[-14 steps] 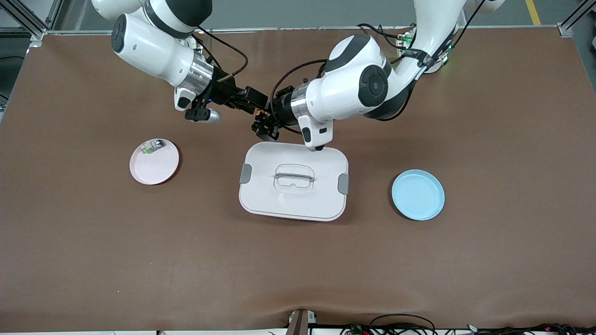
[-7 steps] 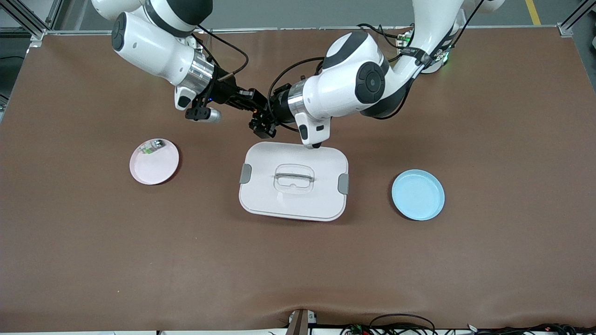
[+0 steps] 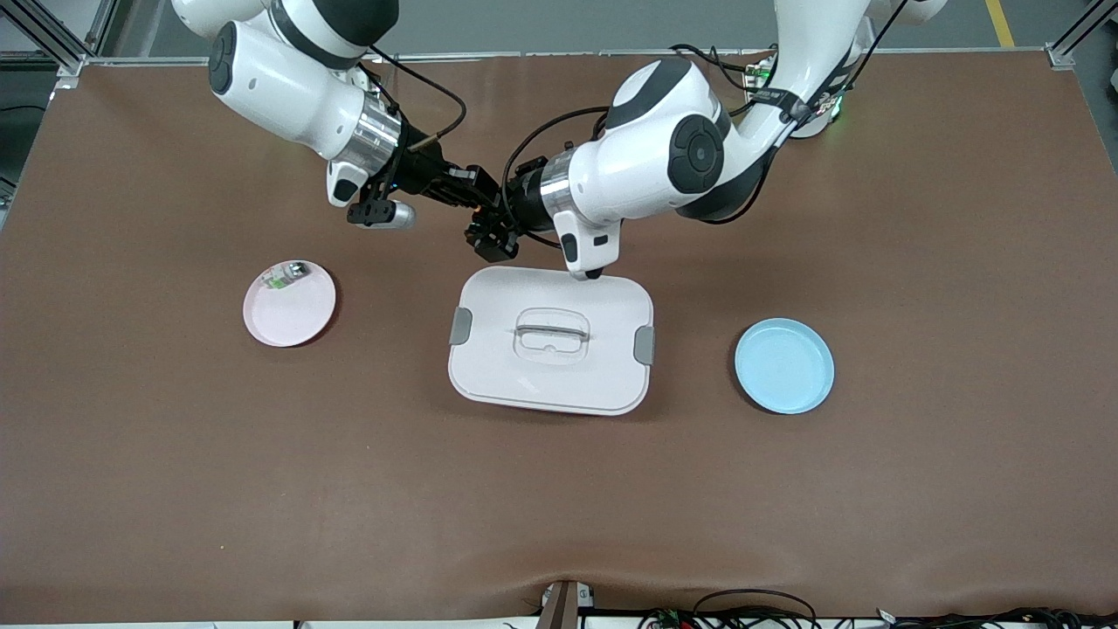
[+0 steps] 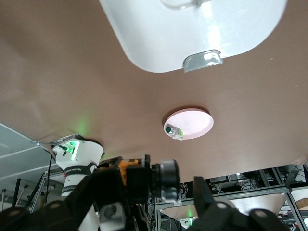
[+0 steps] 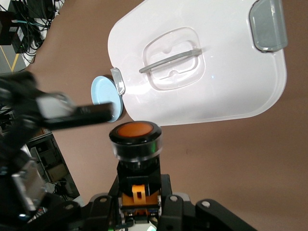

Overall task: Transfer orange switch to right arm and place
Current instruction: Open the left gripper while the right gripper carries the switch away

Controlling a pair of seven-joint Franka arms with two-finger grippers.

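As a second ago, both arms are together above the counter (image 3: pixel 131 454), just past the white lidded box (image 3: pixel 550 341). In the front view, the orange switch (image 3: pixel 479 212) sits between both end effectors. In the left wrist view, the left end effector (image 4: pixel 159 192) stands spread around it. In the right wrist view, the right end effector (image 5: pixel 139 204) is clamped on the switch's base.
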